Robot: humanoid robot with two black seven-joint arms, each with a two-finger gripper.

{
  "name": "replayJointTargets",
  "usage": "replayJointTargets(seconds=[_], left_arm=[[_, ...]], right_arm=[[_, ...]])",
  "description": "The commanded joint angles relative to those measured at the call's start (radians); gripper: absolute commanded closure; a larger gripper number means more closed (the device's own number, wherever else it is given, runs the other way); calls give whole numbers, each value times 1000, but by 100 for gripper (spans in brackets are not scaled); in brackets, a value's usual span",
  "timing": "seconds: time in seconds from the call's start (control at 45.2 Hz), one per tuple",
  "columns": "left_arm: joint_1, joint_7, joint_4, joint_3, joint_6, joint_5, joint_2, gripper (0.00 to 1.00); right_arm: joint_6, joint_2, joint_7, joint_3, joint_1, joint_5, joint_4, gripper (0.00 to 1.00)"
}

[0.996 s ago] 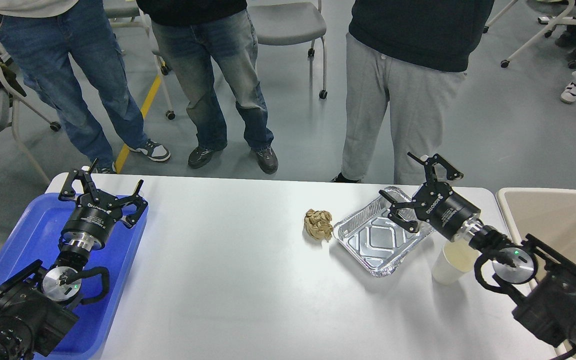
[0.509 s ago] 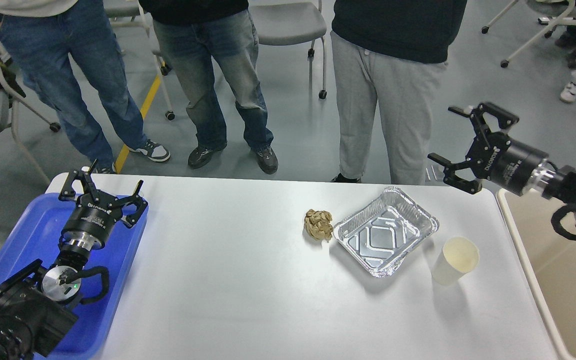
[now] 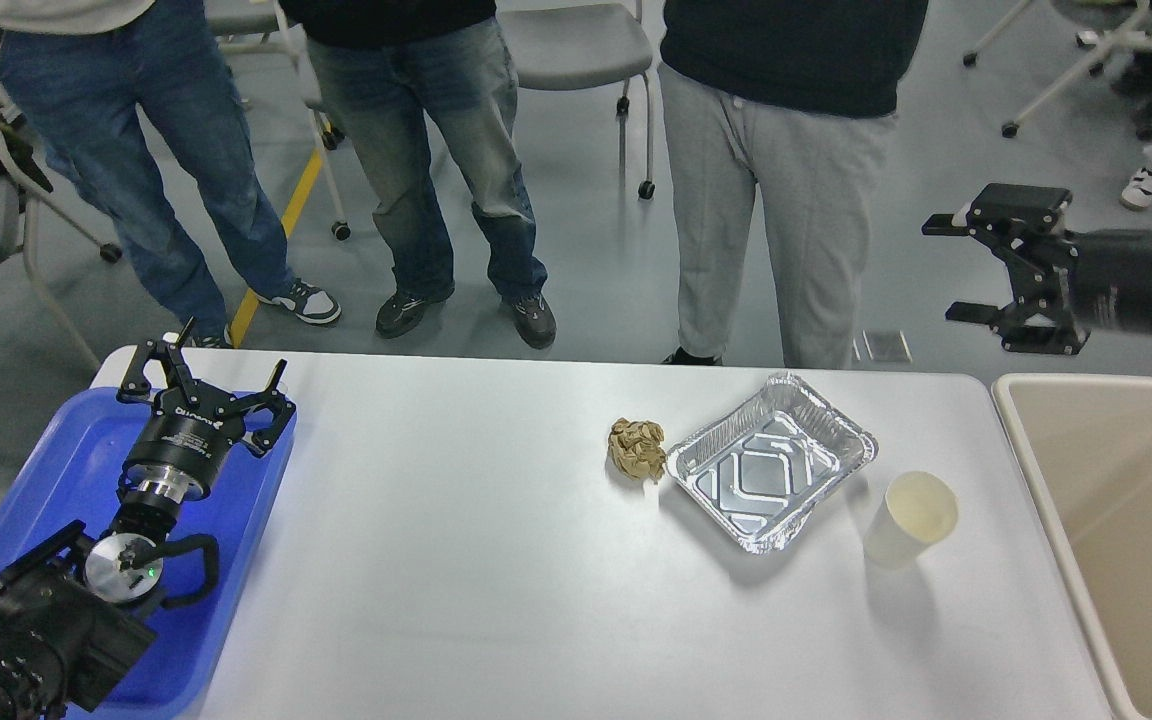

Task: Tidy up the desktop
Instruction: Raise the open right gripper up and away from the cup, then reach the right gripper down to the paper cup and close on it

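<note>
The white desktop (image 3: 456, 560) carries a crumpled brown paper ball (image 3: 637, 448), an empty foil tray (image 3: 770, 463) right of it, and a cream paper cup (image 3: 909, 520) near the right side. My left gripper (image 3: 204, 378) is open and empty, over the far end of the blue tray (image 3: 86, 460) at the left. My right gripper (image 3: 966, 268) is open and empty, raised high beyond the table's far right corner, above the beige tub (image 3: 1126, 520).
Three people stand close behind the table's far edge; the one in grey trousers (image 3: 786, 220) is right behind the foil tray. Chairs (image 3: 576, 50) stand on the grey floor behind them. The beige tub sits off the table's right end.
My right arm has lifted away from the foil tray and cup and swung up and to the right, past the table's corner. The left arm has not moved.
</note>
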State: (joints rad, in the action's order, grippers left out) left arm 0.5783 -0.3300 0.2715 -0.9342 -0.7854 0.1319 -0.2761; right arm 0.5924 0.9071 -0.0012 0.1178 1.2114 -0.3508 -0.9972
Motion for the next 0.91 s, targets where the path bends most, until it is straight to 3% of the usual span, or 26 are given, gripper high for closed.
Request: replayJointTargets(seconds=[0.0, 0.288, 0.575, 0.885], left_arm=[[0, 0, 0, 0, 0, 0, 0, 0], [0, 0, 0, 0, 0, 0, 0, 0], [0, 0, 2, 0, 0, 0, 0, 0], [0, 0, 2, 0, 0, 0, 0, 0]], right_arm=[[-32, 56, 0, -259, 149, -259, -109, 0], [-207, 23, 1, -469, 149, -566, -258, 0], [-289, -43, 4, -503, 99, -590, -230, 0], [-362, -126, 10, -504, -16, -626, -103, 0]])
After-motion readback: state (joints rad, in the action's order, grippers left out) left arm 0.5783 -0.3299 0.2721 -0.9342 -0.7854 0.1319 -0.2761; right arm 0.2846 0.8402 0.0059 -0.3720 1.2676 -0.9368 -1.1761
